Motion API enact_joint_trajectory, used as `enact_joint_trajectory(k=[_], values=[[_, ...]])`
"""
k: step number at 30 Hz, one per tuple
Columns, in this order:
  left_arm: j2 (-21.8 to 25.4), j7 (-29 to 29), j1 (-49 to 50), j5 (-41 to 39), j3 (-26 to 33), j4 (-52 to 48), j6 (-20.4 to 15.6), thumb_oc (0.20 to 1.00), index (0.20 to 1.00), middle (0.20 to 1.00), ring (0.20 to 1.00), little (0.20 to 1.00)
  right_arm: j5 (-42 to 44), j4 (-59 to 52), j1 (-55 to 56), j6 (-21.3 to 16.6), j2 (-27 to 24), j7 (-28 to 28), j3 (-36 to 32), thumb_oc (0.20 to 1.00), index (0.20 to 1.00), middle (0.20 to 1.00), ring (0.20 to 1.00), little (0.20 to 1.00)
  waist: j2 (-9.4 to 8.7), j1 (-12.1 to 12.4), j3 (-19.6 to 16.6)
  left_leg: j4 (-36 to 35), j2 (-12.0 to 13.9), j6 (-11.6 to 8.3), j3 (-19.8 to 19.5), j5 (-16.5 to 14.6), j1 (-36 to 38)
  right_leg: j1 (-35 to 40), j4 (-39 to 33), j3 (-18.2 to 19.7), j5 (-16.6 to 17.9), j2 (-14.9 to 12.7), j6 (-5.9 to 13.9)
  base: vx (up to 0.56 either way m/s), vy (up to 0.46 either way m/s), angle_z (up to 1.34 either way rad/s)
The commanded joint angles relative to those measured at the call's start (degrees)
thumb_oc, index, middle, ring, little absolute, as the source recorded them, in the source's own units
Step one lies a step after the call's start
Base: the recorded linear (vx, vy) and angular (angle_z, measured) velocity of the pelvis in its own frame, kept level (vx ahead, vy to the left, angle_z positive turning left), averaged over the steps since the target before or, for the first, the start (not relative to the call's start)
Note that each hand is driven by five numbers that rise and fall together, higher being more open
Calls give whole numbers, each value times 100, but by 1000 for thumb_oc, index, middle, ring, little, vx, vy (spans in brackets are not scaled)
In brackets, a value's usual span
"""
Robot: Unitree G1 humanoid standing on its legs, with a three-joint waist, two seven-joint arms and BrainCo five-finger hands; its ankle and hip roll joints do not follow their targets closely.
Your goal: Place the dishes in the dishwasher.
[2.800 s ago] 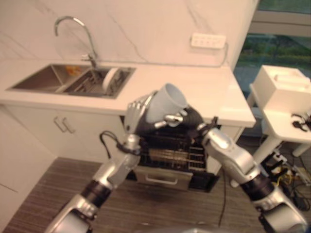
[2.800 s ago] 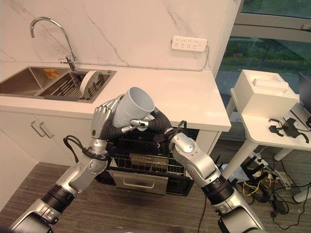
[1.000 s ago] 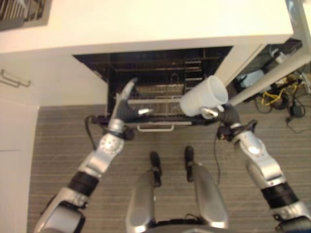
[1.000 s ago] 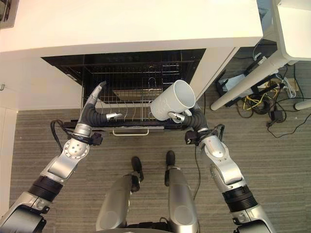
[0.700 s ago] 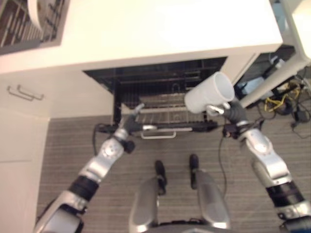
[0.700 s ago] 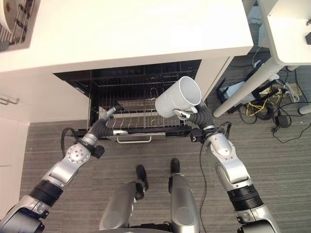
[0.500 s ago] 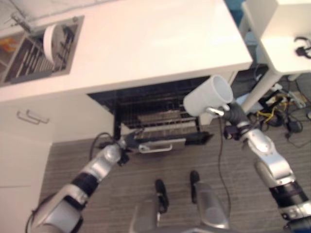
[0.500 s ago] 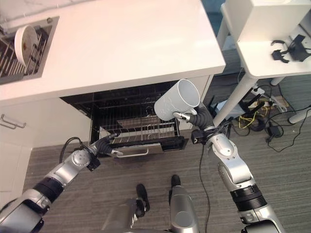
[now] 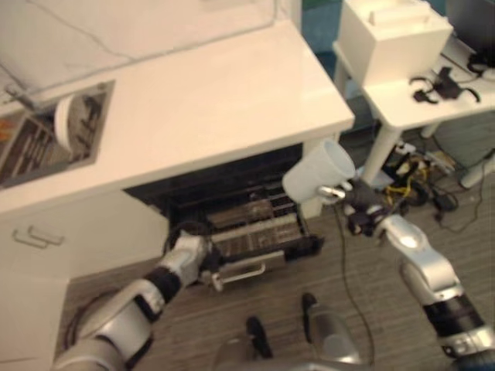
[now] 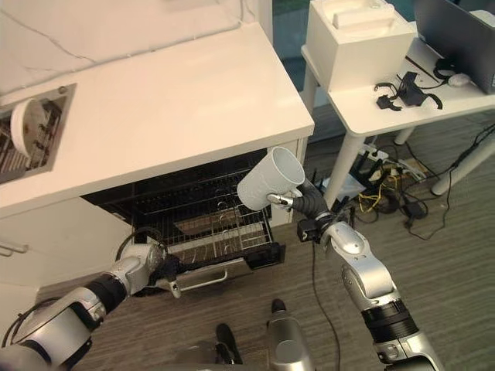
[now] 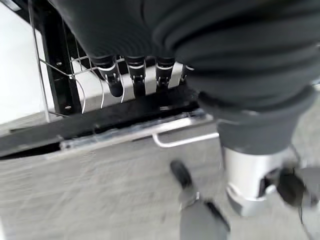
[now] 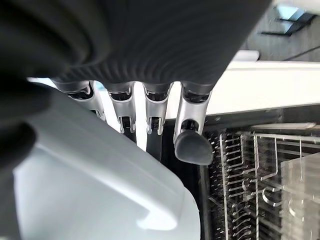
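Observation:
A white cup [image 10: 271, 179] tilts in the air over the right end of the open dishwasher, its mouth facing up and right. My right hand [image 10: 305, 202] is shut on it from the side; in the right wrist view its fingers [image 12: 192, 135] curl over the cup [image 12: 90, 190]. The wire dishwasher rack [image 10: 209, 224] is pulled partway out under the counter. My left hand [image 10: 155, 263] sits low at the rack's front left corner, fingers [image 11: 131, 75] open at its front wire, just above the metal handle [image 11: 185, 140]. A white plate [image 10: 31, 124] stands upright in the sink rack.
The white counter [image 10: 170, 108] overhangs the dishwasher. The sink [image 9: 23, 147] is at the far left. A white table [image 10: 387, 104] with a white box [image 10: 356, 39] stands to the right, with cables [image 10: 387, 201] on the floor under it.
The cup went from my left hand to my right, which keeps it over the dishwasher. My left hand dropped to the rack's front, and the rack has slid out. The view has shifted.

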Motion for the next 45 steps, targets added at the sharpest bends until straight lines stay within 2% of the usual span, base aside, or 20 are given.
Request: enact_joint_trajectory(k=[1, 6, 10, 11, 12, 13, 14, 15, 16, 17, 19, 20, 21, 22, 23, 25, 26, 31, 38, 45], values=[[83, -1652, 1320, -169, -411, -30, 152, 1000, 1000, 1000, 1000, 1000, -31, -347, -492, -443, 134, -87, -135, 200, 200, 200, 200, 200, -169, 159, 442, 406, 204, -62, -514, -401, -164, 376, -287, 70, -144, -280, 400, -56, -25, 4], [701, -1990, 1425, -85, -322, -927, 192, 1000, 1000, 1000, 1000, 1000, 68, -364, -411, -558, -20, -131, -272, 200, 200, 200, 200, 200, -171, 299, 510, 406, 177, -70, -586, -402, -261, 341, -287, -48, -149, -316, 423, -31, -21, 9], [1061, -795, 1390, -1164, 225, -1499, 169, 1000, 1000, 1000, 1000, 1000, 151, -447, -258, -576, -174, -177, -295, 200, 200, 200, 200, 200, -132, 380, 509, 406, 159, -63, -611, -386, -259, 377, -287, -119, -161, -319, 399, 4, -1, 4], [1152, -110, 1417, -1826, 681, -1819, 74, 1000, 1000, 1000, 1000, 1000, 158, -509, -105, -601, -228, -149, -367, 200, 200, 200, 200, 200, -115, 424, 502, 406, 143, -57, -631, -379, -250, 408, -287, -159, -171, -333, 392, 0, 0, 0], [1206, 340, 1415, -2190, 976, -2116, -33, 1000, 1000, 1000, 1000, 1000, 163, -564, 37, -640, -254, -124, -435, 200, 200, 200, 200, 200, -103, 455, 480, 406, 131, -50, -646, -368, -262, 415, -287, -185, -170, -342, 386, 62, -1, 10], [1315, 1093, 1388, -2952, 1670, -2729, -224, 1000, 1000, 1000, 1000, 1000, 148, -676, 309, -698, -297, -115, -580, 200, 200, 200, 200, 200, -95, 521, 460, 406, 106, -52, -682, -375, -239, 472, -287, -244, -190, -373, 390, 54, -19, 20], [1437, 1552, 1339, -3465, 2001, -2977, -447, 1000, 1000, 1000, 1000, 1000, 153, -691, 404, -720, -333, -106, -647, 200, 200, 200, 200, 200, -87, 554, 420, 406, 103, -56, -699, -328, -292, 434, -287, -262, -155, -383, 379, 57, -22, 30], [1536, 1811, 1310, -3966, 2362, -3155, -664, 1000, 1000, 1000, 1000, 1000, 132, -692, 486, -730, -359, -89, -718, 200, 200, 200, 200, 200, -86, 583, 418, 406, 94, -59, -712, -320, -279, 461, -287, -283, -154, -396, 381, 38, -16, 33], [1664, 2071, 1309, -4278, 2629, -3286, -1008, 1000, 1000, 1000, 1000, 1000, 124, -673, 548, -747, -396, -97, -761, 200, 200, 200, 200, 200, -83, 609, 385, 406, 84, -61, -727, -309, -290, 456, -287, -294, -151, -405, 382, 67, -10, 28], [1831, 2282, 1321, -4932, 3006, -3441, -1363, 1000, 1000, 1000, 1000, 1000, 68, -608, 589, -763, -422, -78, -795, 200, 200, 200, 200, 200, -85, 643, 368, 406, 79, -71, -745, -294, -275, 481, -287, -308, -145, -420, 387, 73, -6, 22], [1758, 2774, 1444, -5609, 3508, -3550, -2026, 1000, 1000, 1000, 1000, 1000, -132, -505, 597, -694, -407, 26, -809, 200, 200, 200, 200, 200, -99, 719, 341, 406, 69, -68, -773, -294, -262, 504, -287, -323, -151, -428, 373, 57, -3, 10], [1758, 2774, 1444, -5609, 3508, -3550, -2026, 1000, 1000, 1000, 1000, 1000, -132, -505, 597, -694, -407, 26, -809, 200, 200, 200, 200, 200, -99, 719, 341, 406, 69, -68, -773, -294, -262, 504, -287, -323, -151, -428, 373, 44, -22, 6], [1539, 3176, 1536, -6048, 3792, -3579, -2548, 1000, 1000, 1000, 1000, 1000, -337, -389, 581, -652, -338, -23, -767, 200, 200, 200, 200, 200, -140, 783, 333, 406, 65, -70, -805, -300, -246, 531, -287, -340, -158, -437, 368, 54, -73, 9], [880, 3526, 1727, -6766, 4108, -3752, -3135, 1000, 1000, 1000, 1000, 1000, -664, -145, 579, -598, -123, -173, -662, 200, 200, 200, 200, 200, -236, 901, 307, 406, 52, -64, -858, -318, -229, 561, -287, -373, -169, -443, 348, 61, -93, 8], [676, 3582, 1798, -6818, 4141, -3797, -3261, 1000, 1000, 1000, 1000, 1000, -797, -69, 575, -567, -60, -246, -626, 200, 200, 200, 200, 200, -265, 929, 297, 406, 44, -60, -882, -327, -226, 565, -287, -373, -168, -439, 341, 44, -96, 10], [397, 3719, 1850, -6795, 4115, -3868, -3394, 1000, 1000, 1000, 1000, 1000, -1049, 82, 511, -428, -1, -426, -527, 200, 200, 200, 200, 200, -320, 990, 294, 406, 36, -60, -921, -323, -225, 574, -287, -384, -156, -439, 333, 8, -68, 8], [283, 3781, 1809, -6870, 4095, -3865, -3422, 1000, 1000, 1000, 1000, 1000, -1198, 273, 375, -228, -11, -464, -422, 200, 200, 200, 200, 200, -361, 1046, 301, 406, 23, -56, -957, -322, -231, 576, -287, -389, -148, -432, 326, -5, -66, 6], [189, 3815, 1623, -7288, 4035, -3842, -3339, 1000, 1000, 1000, 1000, 1000, -1513, 1097, -265, 176, -97, -552, -56, 200, 200, 200, 200, 200, -469, 1225, 311, 406, 8, -57, -1038, -318, -187, 648, -287, -447, -130, -441, 329, 22, -79, 6], [175, 3747, 1357, -7344, 3873, -3793, -3210, 1000, 1000, 1000, 1000, 1000, -1432, 2534, -1133, 669, -236, -399, 567, 200, 200, 200, 200, 200, -551, 1489, 368, 406, 22, -69, -1143, -297, -149, 745, -287, -517, -112, -454, 323, 17, -67, 8], [241, 3667, 1009, -7652, 3808, -3842, -3261, 1000, 1000, 1000, 1000, 1000, -1179, 4405, -1987, 681, -256, -6, 1106, 200, 200, 200, 200, 200, -481, 1737, 457, 406, -1, -110, -1264, -247, -175, 791, -287, -637, -106, -512, 295, -6, -26, 11]])
